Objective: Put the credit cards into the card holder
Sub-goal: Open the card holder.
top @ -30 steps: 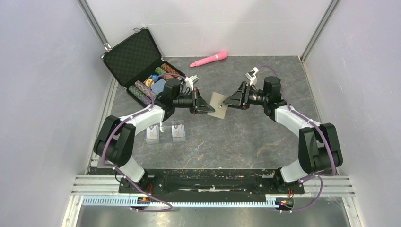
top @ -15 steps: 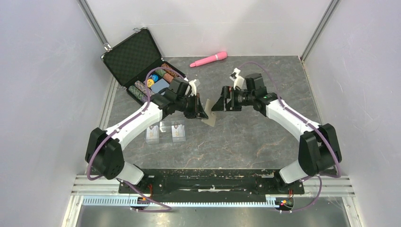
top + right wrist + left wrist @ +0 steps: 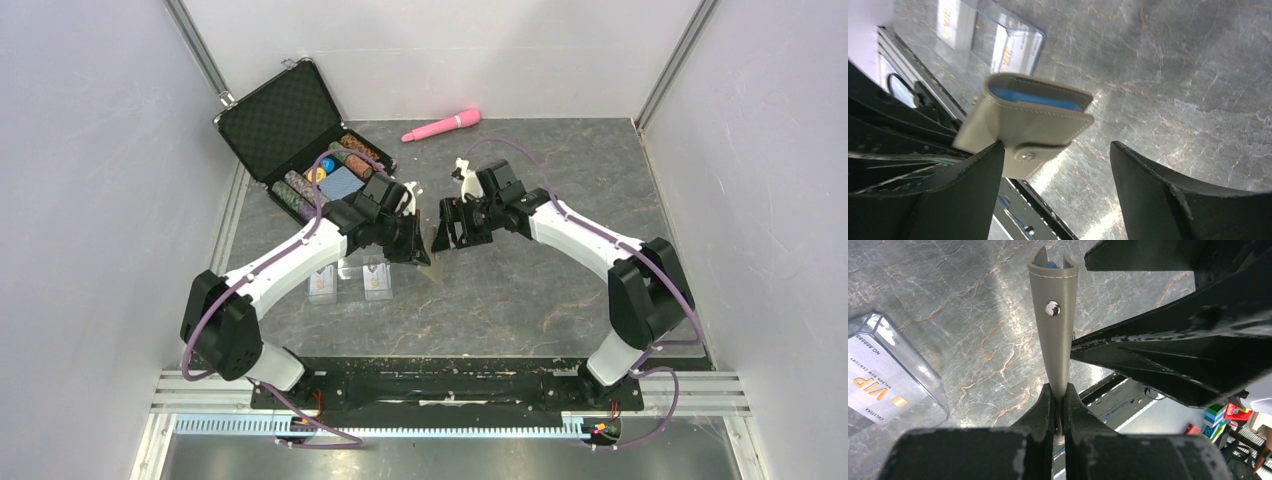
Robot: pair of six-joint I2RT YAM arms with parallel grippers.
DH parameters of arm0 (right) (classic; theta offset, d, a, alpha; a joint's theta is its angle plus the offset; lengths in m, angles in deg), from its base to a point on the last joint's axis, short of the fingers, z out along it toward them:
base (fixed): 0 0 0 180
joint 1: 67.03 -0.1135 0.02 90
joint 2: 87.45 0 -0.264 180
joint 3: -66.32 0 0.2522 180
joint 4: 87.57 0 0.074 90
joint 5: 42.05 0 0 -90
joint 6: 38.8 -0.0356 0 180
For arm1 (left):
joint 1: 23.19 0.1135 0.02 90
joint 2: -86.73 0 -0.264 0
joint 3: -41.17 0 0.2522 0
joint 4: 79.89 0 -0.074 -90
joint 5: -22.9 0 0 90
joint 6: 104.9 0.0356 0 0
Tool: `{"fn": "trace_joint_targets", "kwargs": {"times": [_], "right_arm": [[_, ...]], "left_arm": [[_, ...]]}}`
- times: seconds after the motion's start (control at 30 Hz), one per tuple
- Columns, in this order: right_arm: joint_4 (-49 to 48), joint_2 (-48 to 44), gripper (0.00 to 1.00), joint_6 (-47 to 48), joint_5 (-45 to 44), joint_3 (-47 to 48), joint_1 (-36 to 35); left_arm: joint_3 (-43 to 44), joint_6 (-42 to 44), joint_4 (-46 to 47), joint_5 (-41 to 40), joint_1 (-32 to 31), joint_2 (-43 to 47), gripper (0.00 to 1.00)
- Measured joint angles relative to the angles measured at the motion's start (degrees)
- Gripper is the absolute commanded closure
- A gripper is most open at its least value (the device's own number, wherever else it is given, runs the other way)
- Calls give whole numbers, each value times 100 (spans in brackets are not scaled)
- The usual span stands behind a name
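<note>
Credit cards (image 3: 322, 283), two; one card holder (image 3: 1054, 340) pinched in left end effector (image 3: 1058, 392).

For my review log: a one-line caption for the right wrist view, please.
Open right gripper faces the folded card holder, credit cards in clear cases beyond.

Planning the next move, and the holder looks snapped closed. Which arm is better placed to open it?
Right, probably. The right pincer is open, right beside the holder with the snap tab facing it; the left pincer is shut on the holder's edge, busy holding it.
</note>
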Motion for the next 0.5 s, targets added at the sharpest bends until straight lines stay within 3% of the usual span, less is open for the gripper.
{"fn": "trace_joint_targets", "kwargs": {"times": [0.5], "right_arm": [[546, 262, 20, 175, -426, -44, -280]], "left_arm": [[0, -2, -310, -302, -83, 0, 98]]}}
